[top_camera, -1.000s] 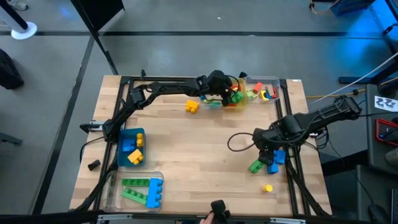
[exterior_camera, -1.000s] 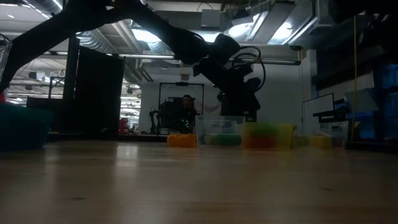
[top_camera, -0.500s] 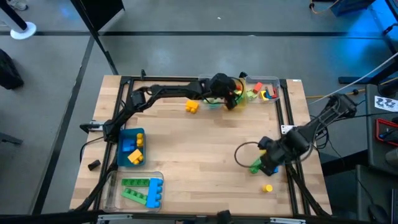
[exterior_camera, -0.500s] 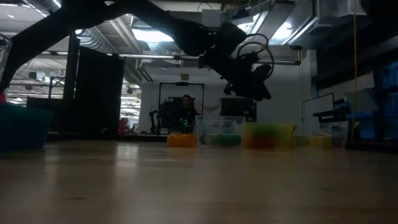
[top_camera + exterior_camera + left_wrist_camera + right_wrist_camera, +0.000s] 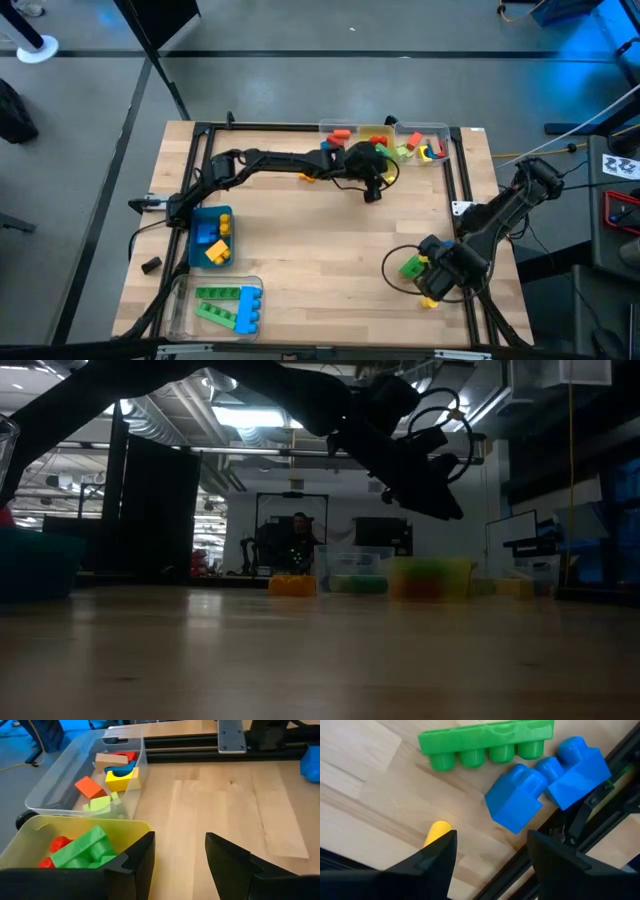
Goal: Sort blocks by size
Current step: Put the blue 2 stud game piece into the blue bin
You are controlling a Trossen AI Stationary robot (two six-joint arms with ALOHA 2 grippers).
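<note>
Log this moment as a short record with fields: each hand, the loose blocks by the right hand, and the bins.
left hand: open, empty, above the table by the yellow bin
right hand: open, empty, over loose blocks at the table's right edge
loose blocks: long green block, blue blocks, small yellow block
yellow bin: green and red blocks inside
clear bin: orange, yellow, red, pale green pieces
blue bin: blue and yellow blocks

Green bar (image 5: 485, 742) — blue bricks (image 5: 545, 787) — small yellow block (image 5: 437, 832), pale wood table (image 5: 365, 795).
</note>
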